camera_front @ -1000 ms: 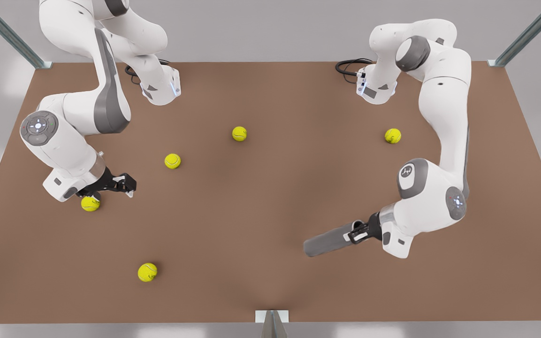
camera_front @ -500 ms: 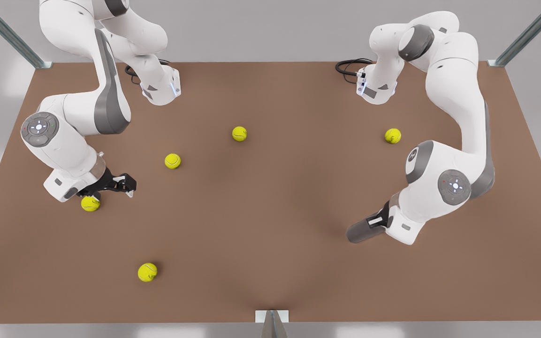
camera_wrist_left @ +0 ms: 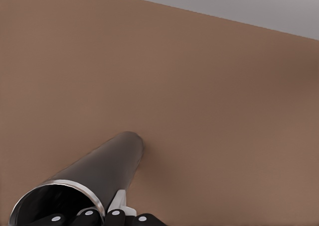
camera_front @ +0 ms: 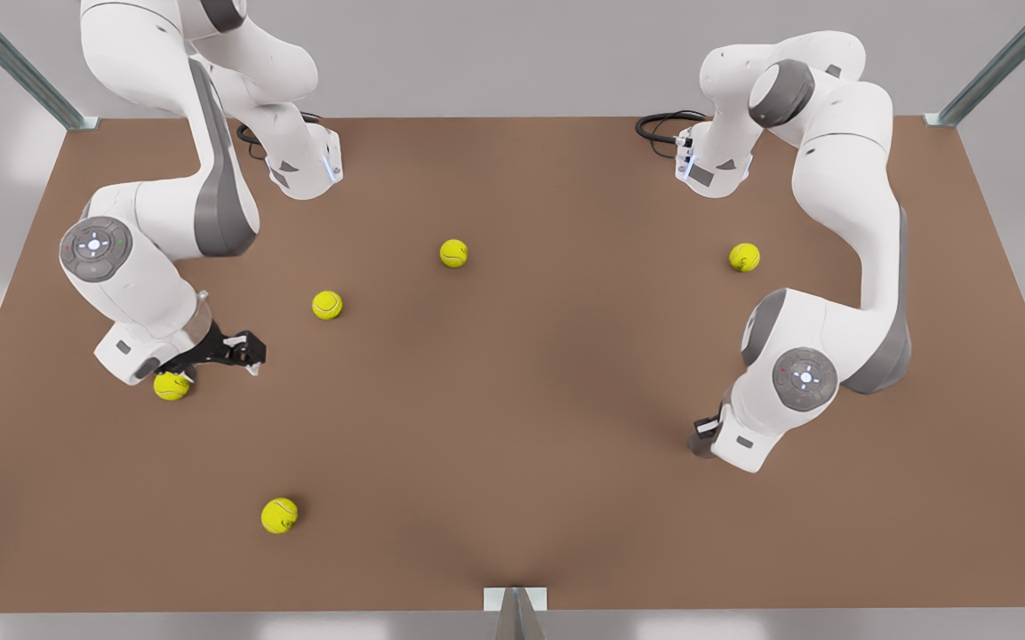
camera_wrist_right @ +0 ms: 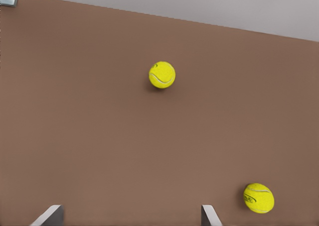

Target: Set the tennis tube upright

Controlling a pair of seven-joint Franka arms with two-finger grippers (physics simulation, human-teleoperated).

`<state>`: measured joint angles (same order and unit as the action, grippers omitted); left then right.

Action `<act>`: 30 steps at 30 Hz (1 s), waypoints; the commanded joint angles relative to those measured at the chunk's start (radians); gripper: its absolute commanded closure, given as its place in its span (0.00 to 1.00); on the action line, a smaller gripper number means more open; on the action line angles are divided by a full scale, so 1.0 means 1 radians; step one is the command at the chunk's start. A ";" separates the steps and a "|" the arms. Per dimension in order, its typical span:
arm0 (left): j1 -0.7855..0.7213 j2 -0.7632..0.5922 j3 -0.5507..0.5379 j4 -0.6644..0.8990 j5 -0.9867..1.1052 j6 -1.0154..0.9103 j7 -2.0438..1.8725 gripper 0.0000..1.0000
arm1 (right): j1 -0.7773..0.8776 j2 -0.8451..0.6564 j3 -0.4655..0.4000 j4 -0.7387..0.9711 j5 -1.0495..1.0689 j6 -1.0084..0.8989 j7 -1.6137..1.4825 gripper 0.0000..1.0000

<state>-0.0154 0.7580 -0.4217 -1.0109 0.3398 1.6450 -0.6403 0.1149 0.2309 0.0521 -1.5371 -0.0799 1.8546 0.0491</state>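
Gripping the tennis tube [camera_wrist_left: 97, 173] near its silvery rim, the left pincer [camera_wrist_left: 102, 218] held it over the tabletop [camera_front: 512, 400], far end toward the surface. Beside a tennis ball [camera_front: 172, 386], the right pincer [camera_front: 244, 348] waited, fingers [camera_wrist_right: 208, 215] spread.

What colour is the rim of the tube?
Silvery, on a dark grey tube; the left wrist view shows it best.

Flat matte brown rectangular tabletop [camera_front: 512, 418]. Resting on it: five small yellow-green felt tennis balls, one near centre at 12 o'clock [camera_front: 453, 253], one at 10 o'clock [camera_front: 327, 305], one at 9 o'clock [camera_front: 171, 386], one at 7 o'clock [camera_front: 279, 516], one at 2 o'clock [camera_front: 744, 258]. Two white arm bases stand along the far edge.
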 commanded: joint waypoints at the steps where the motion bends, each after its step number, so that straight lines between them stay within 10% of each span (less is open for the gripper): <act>1: 0.000 0.003 0.000 0.000 -0.002 0.001 -0.001 0.79 | 0.000 -0.001 0.000 0.000 0.000 -0.002 0.000 0.00; 19: 0.005 0.026 0.008 -0.006 -0.074 0.019 -0.004 0.77 | -0.001 0.004 0.000 0.000 0.000 0.002 0.002 0.00; 21: 0.005 0.026 0.008 -0.006 -0.076 0.019 -0.004 0.54 | -0.001 0.004 0.000 0.000 0.000 0.000 0.000 0.00; 23: 0.003 0.024 0.008 -0.006 -0.074 0.018 -0.004 0.00 | -0.001 0.004 0.000 0.002 0.000 0.000 0.002 0.00; 30: 0.003 -0.031 -0.032 0.006 -0.087 -0.114 -0.010 0.00 | -0.001 0.004 0.000 0.003 0.000 0.000 -0.002 0.00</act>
<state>-0.0128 0.6946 -0.4583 -1.0020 0.2567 1.4999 -0.6454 0.1134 0.2348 0.0521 -1.5340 -0.0798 1.8546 0.0476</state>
